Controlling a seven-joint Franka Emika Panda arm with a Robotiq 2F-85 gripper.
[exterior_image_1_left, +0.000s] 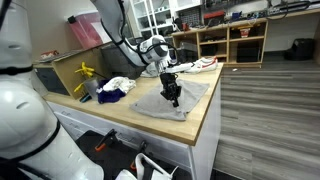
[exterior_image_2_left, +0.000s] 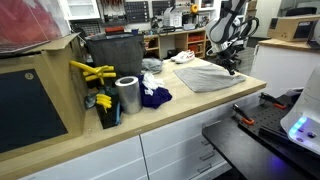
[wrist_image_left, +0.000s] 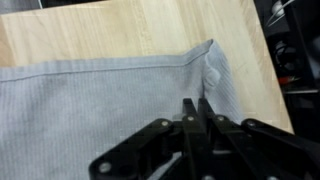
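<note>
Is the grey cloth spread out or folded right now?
Spread: grey cloth lies flat on the counter, hem visible, slightly puckered at the corner near the gripper.

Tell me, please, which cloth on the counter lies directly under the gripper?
The grey cloth, spread flat beneath the gripper; the blue cloth lies crumpled apart from it.

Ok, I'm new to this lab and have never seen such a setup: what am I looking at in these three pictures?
It is a single robot arm with a two-fingered tool at its end. Two pictures come from cameras standing around the wooden counter; the third looks down from the arm's wrist. A gray cloth lies spread on the counter, with a dark blue cloth and a silvery cylinder further along. The tool's fingers are almost together, down on the gray cloth near its hemmed edge; whether they pinch it is unclear.
</note>
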